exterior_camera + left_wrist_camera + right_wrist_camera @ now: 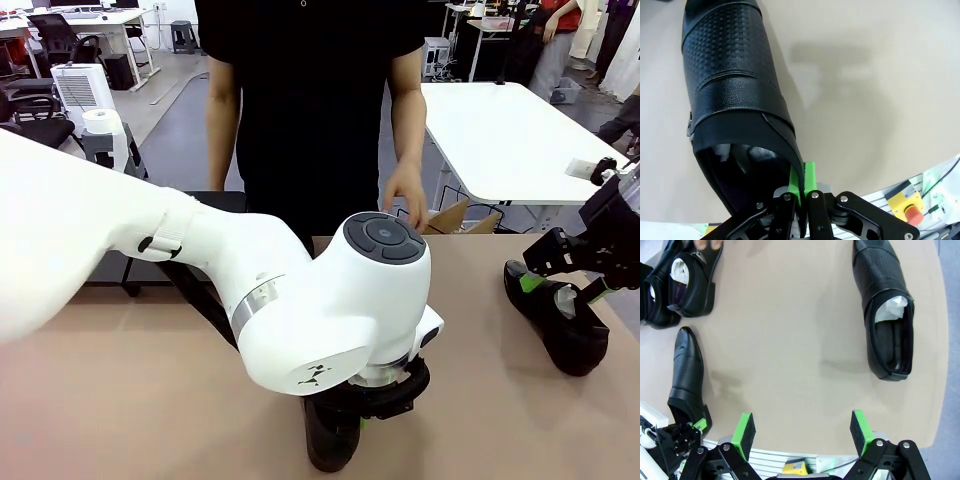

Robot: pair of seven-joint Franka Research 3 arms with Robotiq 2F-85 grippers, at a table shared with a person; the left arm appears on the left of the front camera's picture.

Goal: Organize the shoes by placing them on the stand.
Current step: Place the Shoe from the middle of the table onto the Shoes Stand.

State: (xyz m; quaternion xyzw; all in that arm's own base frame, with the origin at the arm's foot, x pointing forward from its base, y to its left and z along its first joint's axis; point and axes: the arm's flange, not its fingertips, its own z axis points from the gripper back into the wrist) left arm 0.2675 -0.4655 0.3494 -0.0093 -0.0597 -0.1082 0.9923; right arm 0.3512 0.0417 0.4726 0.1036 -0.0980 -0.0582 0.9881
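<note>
Left wrist view: my left gripper (802, 176) is clamped on the opening rim of a shoe (735, 95) that runs from bottom centre, toe toward upper left. My right gripper (802, 432) has its fingers apart; another shoe (887, 325) lies upper right, toe up.

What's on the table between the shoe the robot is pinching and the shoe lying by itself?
Nothing. In the right wrist view, bare tan table stretches between the pinched shoe in the left gripper and the lone shoe.
</note>
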